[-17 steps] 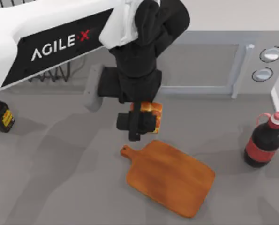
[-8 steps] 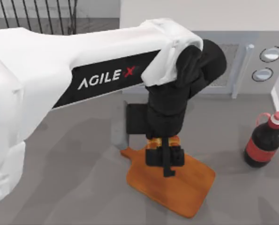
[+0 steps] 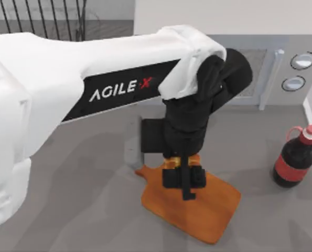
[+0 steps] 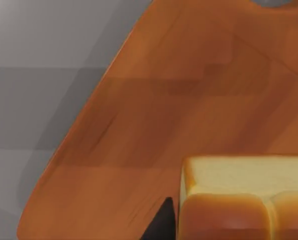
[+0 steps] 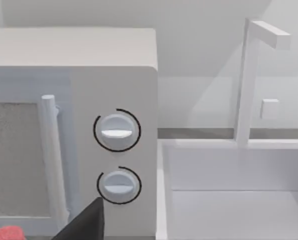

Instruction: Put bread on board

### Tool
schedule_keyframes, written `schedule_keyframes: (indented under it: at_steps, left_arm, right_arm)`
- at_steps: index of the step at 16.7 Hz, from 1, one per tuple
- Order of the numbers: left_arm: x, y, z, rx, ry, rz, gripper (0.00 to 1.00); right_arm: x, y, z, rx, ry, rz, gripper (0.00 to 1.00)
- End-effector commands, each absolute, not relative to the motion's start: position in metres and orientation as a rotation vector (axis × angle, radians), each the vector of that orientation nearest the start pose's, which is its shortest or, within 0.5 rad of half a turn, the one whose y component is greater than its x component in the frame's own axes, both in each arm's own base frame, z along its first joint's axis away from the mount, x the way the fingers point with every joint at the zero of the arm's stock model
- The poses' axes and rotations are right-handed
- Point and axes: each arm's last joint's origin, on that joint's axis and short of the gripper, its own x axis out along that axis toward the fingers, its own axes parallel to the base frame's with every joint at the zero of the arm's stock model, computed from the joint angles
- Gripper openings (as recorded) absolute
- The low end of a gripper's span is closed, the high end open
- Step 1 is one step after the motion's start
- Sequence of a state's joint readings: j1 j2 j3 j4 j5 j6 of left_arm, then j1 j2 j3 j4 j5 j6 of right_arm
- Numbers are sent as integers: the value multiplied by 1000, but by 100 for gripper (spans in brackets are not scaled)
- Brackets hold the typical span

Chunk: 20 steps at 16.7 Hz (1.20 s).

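Note:
My left arm reaches in from the left, and its gripper (image 3: 184,181) hangs over the handle end of the orange-brown board (image 3: 211,215). The gripper is shut on the bread (image 3: 191,158), a small golden-brown loaf whose edges peek out from behind the black fingers. In the left wrist view the bread (image 4: 241,200) sits low and close over the board (image 4: 189,100). Whether they touch I cannot tell. My right arm is parked off to the right, its wrist camera facing the microwave.
A grey microwave (image 3: 250,68) stands behind the board, its two knobs (image 5: 116,131) facing the right wrist camera. A dark cola bottle with a red cap (image 3: 294,157) stands at the right. Bare grey table lies left of and in front of the board.
My left arm has carried the bread from behind the board's handle to a spot over the board. In the last half second it has barely moved.

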State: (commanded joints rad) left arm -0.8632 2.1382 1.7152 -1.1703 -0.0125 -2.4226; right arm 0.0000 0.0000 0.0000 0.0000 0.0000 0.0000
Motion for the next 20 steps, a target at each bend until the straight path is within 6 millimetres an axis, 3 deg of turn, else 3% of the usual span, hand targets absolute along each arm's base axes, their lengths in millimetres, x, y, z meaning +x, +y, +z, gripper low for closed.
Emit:
schedule_keyframes:
  at_steps: [14,18,20]
  left_arm:
    - [269,-314,139,-1182,1199,1208,0]
    - [269,-314,139,-1182,1199,1209,0]
    - [269,-314,139,-1182,1199,1209,15]
  right_arm:
    - [106,-1,160,0,0,0,100]
    - [106,-1,160,0,0,0,100]
    - [106,-1,160,0,0,0,100]
